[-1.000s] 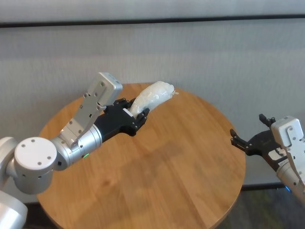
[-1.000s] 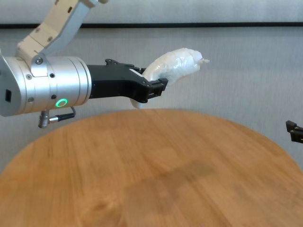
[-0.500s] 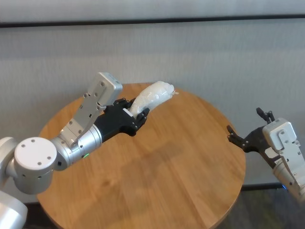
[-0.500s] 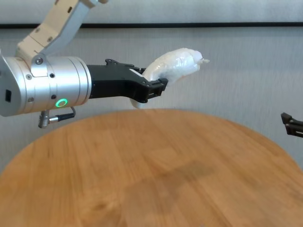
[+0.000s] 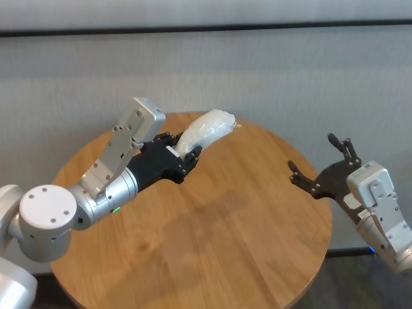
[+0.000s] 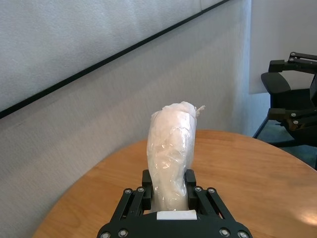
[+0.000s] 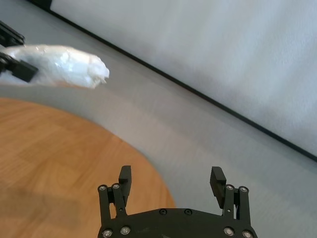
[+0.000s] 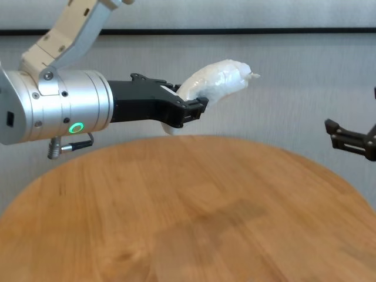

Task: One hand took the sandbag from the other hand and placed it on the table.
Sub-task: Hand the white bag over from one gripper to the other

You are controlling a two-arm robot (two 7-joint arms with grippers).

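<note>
My left gripper (image 5: 183,149), on the wrist with the green ring (image 8: 75,127), is shut on the lower end of the white sandbag (image 5: 207,129) and holds it up above the far side of the round wooden table (image 5: 244,219). The bag's knotted tip points away from the gripper, toward the right. The sandbag also shows in the left wrist view (image 6: 172,144) between the fingers, and far off in the right wrist view (image 7: 59,65). My right gripper (image 5: 315,158) is open and empty, in the air at the table's right edge, well apart from the bag.
A grey wall with a dark stripe stands behind the table. A dark office chair (image 6: 292,89) stands on the floor beyond the table's right side.
My right gripper has risen and moved left toward the table and the bag, still open. My left gripper and the sandbag have not moved.
</note>
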